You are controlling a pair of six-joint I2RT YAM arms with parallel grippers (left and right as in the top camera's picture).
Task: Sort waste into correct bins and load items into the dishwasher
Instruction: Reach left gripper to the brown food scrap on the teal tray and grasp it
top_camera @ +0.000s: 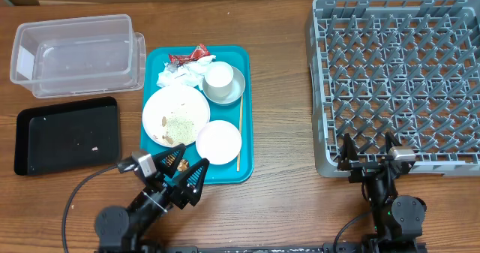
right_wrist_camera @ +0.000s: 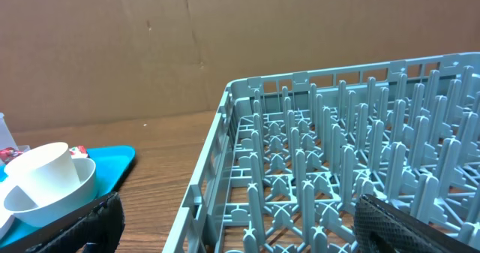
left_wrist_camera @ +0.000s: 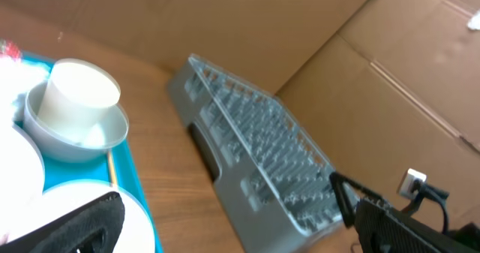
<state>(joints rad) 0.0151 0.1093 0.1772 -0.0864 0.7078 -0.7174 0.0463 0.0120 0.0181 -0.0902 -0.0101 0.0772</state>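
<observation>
A blue tray (top_camera: 244, 103) holds a white plate with food scraps (top_camera: 175, 115), a small white plate (top_camera: 218, 142), a white cup in a grey bowl (top_camera: 223, 82), crumpled paper and a red wrapper (top_camera: 189, 55), and a chopstick (top_camera: 240, 133). The grey dishwasher rack (top_camera: 397, 80) stands at the right. My left gripper (top_camera: 182, 174) is open and empty at the tray's near edge. My right gripper (top_camera: 369, 152) is open and empty at the rack's near edge. The cup in the bowl also shows in the left wrist view (left_wrist_camera: 75, 106) and the right wrist view (right_wrist_camera: 46, 182).
A clear plastic bin (top_camera: 75, 54) stands at the far left. A black tray (top_camera: 67, 135) lies in front of it. Cardboard walls stand behind the table.
</observation>
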